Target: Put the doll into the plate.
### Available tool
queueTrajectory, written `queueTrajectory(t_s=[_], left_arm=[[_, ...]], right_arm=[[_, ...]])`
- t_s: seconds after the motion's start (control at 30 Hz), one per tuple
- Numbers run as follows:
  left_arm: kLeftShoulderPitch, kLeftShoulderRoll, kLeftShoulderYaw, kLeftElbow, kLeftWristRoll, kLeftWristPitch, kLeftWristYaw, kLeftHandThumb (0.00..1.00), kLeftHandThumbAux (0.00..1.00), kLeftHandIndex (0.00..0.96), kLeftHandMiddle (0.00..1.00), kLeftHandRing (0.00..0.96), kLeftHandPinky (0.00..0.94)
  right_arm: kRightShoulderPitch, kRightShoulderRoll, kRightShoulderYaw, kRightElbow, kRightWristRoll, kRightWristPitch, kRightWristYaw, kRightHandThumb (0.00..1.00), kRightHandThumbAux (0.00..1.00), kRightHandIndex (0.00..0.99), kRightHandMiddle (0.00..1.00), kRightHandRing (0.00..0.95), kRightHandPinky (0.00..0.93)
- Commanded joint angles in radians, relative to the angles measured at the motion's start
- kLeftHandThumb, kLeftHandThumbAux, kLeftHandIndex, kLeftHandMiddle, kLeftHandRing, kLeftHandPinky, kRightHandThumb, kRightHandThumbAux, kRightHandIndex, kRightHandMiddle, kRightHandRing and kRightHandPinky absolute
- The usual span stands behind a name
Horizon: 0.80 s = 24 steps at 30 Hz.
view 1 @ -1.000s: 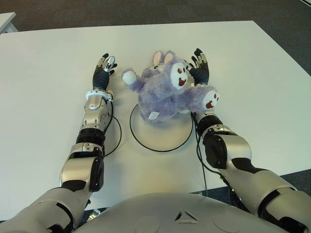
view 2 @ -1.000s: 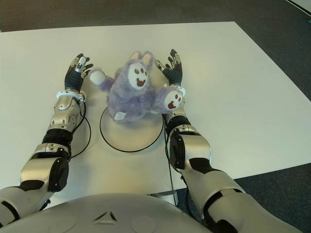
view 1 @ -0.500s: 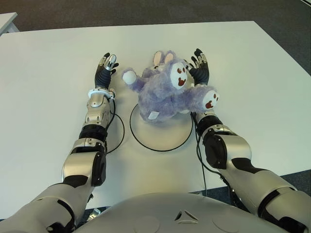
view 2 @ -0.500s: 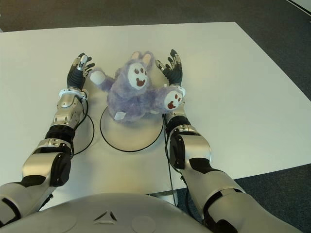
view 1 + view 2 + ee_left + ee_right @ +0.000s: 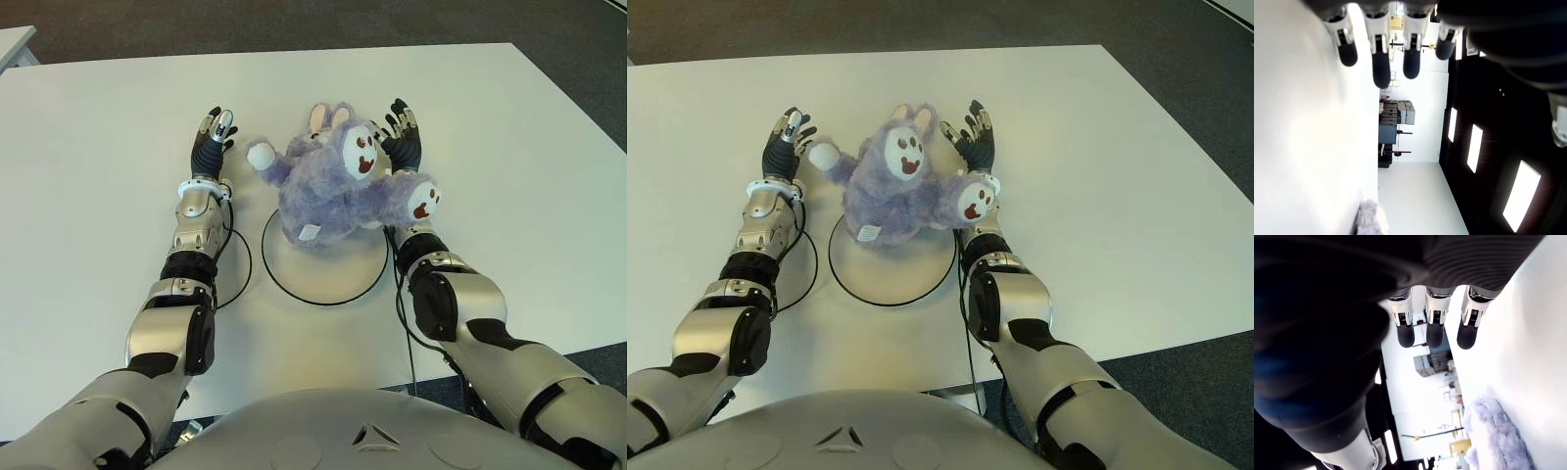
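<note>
A purple plush doll [image 5: 335, 188] with white paws and a white face lies partly over the far rim of the white, dark-rimmed plate [image 5: 328, 272]; its body overhangs the table beyond the plate. My left hand [image 5: 212, 140] is flat and open to the left of the doll's white paw, apart from it. My right hand [image 5: 403, 139] is open just right of the doll's head, fingers [image 5: 1434, 334] straight, and one doll paw [image 5: 424, 201] lies over my right wrist. In the right wrist view a patch of the doll's purple fur [image 5: 1496, 435] shows beside the hand.
The white table [image 5: 88, 196] spreads wide to both sides, with its far edge against dark floor [image 5: 294, 24]. A black cable loop [image 5: 233, 264] lies beside my left forearm, left of the plate.
My left forearm has shifted slightly toward the doll. The doll and my right hand have not moved.
</note>
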Motion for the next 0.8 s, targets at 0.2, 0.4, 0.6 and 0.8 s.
queueTrajectory(t_s=[0.2, 0.4, 0.6, 0.8], left_arm=[[0.053, -0.017, -0.002, 0.055, -0.004, 0.031, -0.009, 0.0, 0.361, 0.0, 0.134, 0.163, 0.101], [0.054, -0.016, -0.002, 0.057, -0.004, 0.028, -0.011, 0.0, 0.368, 0.0, 0.138, 0.17, 0.129], [0.053, -0.016, 0.0, 0.064, -0.004, 0.008, -0.009, 0.0, 0.38, 0.0, 0.155, 0.18, 0.132], [0.054, -0.015, 0.003, 0.071, -0.004, -0.025, -0.012, 0.0, 0.397, 0.016, 0.17, 0.183, 0.144]], right_arm=[[0.055, 0.015, -0.009, 0.02, 0.014, -0.005, -0.002, 0.316, 0.887, 0.111, 0.095, 0.081, 0.118], [0.054, 0.016, -0.008, 0.021, 0.012, -0.003, -0.007, 0.298, 0.885, 0.111, 0.09, 0.073, 0.11], [0.055, 0.016, -0.007, 0.02, 0.012, -0.004, -0.005, 0.288, 0.882, 0.112, 0.09, 0.075, 0.109], [0.056, 0.013, -0.002, 0.02, 0.006, -0.003, -0.002, 0.265, 0.884, 0.103, 0.083, 0.065, 0.096]])
